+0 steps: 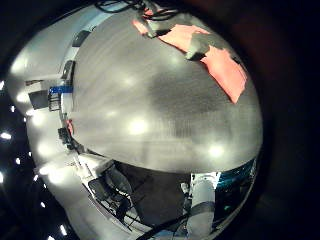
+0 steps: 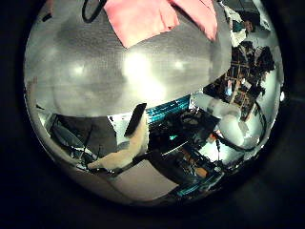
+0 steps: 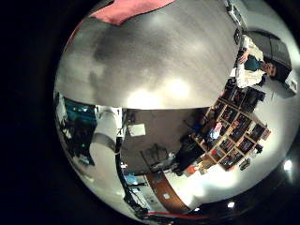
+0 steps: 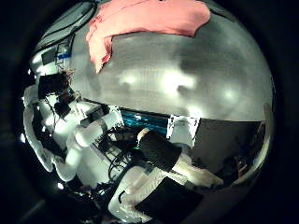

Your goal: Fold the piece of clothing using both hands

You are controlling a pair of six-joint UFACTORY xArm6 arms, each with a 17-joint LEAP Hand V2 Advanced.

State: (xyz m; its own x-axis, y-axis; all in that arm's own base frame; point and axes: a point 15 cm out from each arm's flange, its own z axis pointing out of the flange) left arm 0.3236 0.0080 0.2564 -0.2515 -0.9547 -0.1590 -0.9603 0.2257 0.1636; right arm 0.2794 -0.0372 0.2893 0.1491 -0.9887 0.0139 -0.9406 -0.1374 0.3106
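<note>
- The flat salmon-pink fabric garment [image 4: 140, 23] lies spread on the grey woven-textured tabletop [image 1: 150, 100], well apart from all 4 palm cameras.
- In the left little-finger view a finger of my left hand [image 1: 195, 45] shows in front of the cloth; I cannot tell how its fingers sit.
- Left hand, right hand: finger state cannot be told.
- Looks like the approach step, no fold visibly begun.
- Next: close on the cloth's edge and take hold of it.

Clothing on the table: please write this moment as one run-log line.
clothing: pink, lying on grey table | robot hands: fingers visible, away from cloth | fold: not begun
</note>
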